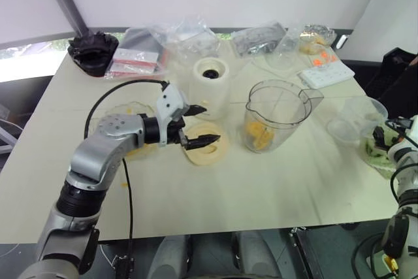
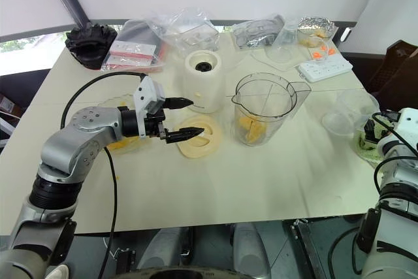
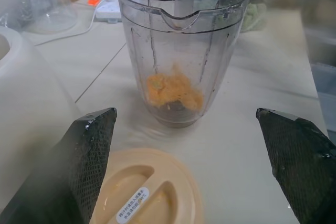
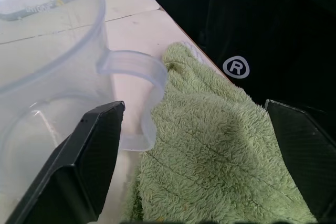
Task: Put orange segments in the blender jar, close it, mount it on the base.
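The clear blender jar (image 1: pixel 277 114) stands upright in the middle of the table, with yellow-orange segments (image 3: pixel 173 90) heaped at its bottom. To its left, further back, sits the cream-white base (image 1: pixel 210 86) with its dark socket on top. A flat cream lid (image 1: pixel 208 151) lies in front of the base. My left gripper (image 1: pixel 206 125) hangs open well above that lid, pointing toward the jar and holding nothing. At the table's right edge my right gripper (image 4: pixel 194 106) is open over a green towel (image 4: pixel 210 156), beside a clear handled cup (image 4: pixel 47 77).
A shallow glass bowl (image 2: pixel 121 142) with yellow-orange pieces sits under my left forearm. Plastic bags (image 1: pixel 183 37), a black object (image 1: pixel 93 52) and a white power strip (image 1: pixel 325 73) line the back. Clear cups (image 1: pixel 356 119) stand right of the jar.
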Available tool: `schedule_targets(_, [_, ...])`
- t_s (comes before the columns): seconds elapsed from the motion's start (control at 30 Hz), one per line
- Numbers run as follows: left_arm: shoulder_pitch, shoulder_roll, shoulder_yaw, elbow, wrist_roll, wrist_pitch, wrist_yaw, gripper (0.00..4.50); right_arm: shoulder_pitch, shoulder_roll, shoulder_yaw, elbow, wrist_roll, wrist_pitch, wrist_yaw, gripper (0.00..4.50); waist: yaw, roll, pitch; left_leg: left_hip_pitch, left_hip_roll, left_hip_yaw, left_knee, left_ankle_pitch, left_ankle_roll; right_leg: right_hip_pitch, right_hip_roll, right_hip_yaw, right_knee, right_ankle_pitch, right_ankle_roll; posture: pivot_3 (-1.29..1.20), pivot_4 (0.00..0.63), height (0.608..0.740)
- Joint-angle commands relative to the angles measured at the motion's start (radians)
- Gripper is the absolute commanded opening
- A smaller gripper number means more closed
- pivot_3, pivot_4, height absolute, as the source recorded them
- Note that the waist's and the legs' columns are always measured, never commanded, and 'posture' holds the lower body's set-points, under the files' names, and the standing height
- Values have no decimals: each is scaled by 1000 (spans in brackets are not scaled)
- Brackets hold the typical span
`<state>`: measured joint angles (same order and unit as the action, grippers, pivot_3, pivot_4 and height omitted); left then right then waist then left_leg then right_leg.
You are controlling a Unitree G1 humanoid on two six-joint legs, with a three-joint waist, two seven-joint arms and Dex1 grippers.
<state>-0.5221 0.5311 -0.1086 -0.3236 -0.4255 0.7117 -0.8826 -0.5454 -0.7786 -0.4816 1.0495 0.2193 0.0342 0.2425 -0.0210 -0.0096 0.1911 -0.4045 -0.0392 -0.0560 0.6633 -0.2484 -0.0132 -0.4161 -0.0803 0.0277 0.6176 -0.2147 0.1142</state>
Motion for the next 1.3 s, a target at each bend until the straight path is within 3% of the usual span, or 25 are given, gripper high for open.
schedule_targets(0.03, [-23, 1, -5, -42, -12, -7, 8, 4500, -25, -36, -3, -1, 3, -33, 4, 2546, 0, 0, 0, 0, 0, 0, 0, 0, 0, 0, 0, 0, 0, 0, 0, 0, 150, 740])
schedule_targets(0.17, [-29, -2, -10, -37, -12, -12, 10, 4500, -28, -33, -1, -4, 7, -41, 16, 389, 0, 0, 0, 0, 0, 0, 0, 0, 0, 0, 0, 0, 0, 0, 0, 0, 150, 740])
schedule_targets(0.2, [-31, -2, -12, -36, -13, -12, 11, 4500, -28, -32, 0, -6, 7, -42, 19, 44, 0, 0, 0, 0, 0, 0, 0, 0, 0, 0, 0, 0, 0, 0, 0, 0, 150, 740])
schedule_targets(0.67, [-43, -3, -24, -27, -12, -20, 8, 4500, 41, 6, -11, -103, 46, -5, 53, 44, 1, 0, 0, 6, 0, -2, -1, 0, 0, 8, 0, -1, -3, 0, 0, 0, 150, 740])
schedule_targets(0.97, [-38, -5, -32, -30, -12, -25, 7, 4500, 219, 130, -101, -589, 163, 153, -66, 44, 1, 1, 0, 7, 2, -3, -2, 0, 0, 7, 0, 0, -3, 0, 0, 0, 150, 740])
schedule_targets(1.3, [-40, -7, -47, -20, -7, -40, -3, 4500, 217, 185, -165, -841, 247, 237, -152, 44, 7, 1, 1, 7, 2, -3, -2, 0, 0, 7, 0, 0, -3, -1, 1, 0, 150, 740])
